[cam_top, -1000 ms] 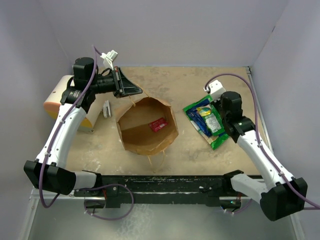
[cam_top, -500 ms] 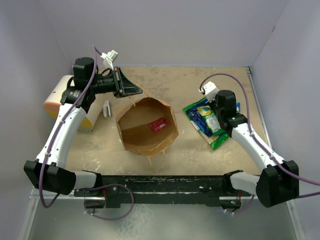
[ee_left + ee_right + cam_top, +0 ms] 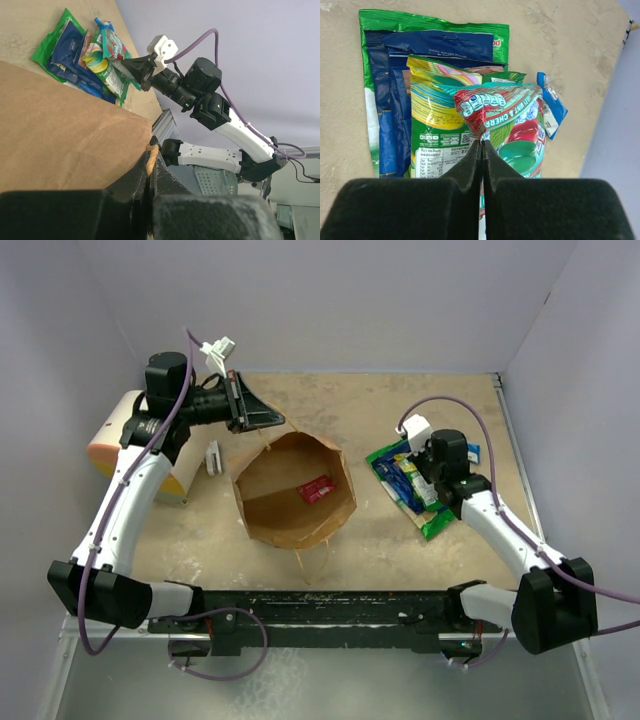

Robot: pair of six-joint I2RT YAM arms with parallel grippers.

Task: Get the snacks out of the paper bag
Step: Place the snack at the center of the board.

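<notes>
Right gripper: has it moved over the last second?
Yes. The right gripper, its fingers pinching the teal-red-white packet, has shifted left over the snack pile, toward the paper bag, which has stayed put.

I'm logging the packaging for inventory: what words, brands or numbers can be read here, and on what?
"MINT & CHERR", the rest hidden: teal-red-white packet.
White bubble letters on its red band: too warped to read.
Fine print on the green-yellow packet: too small.
Red packet in the paper bag: too small.
</notes>
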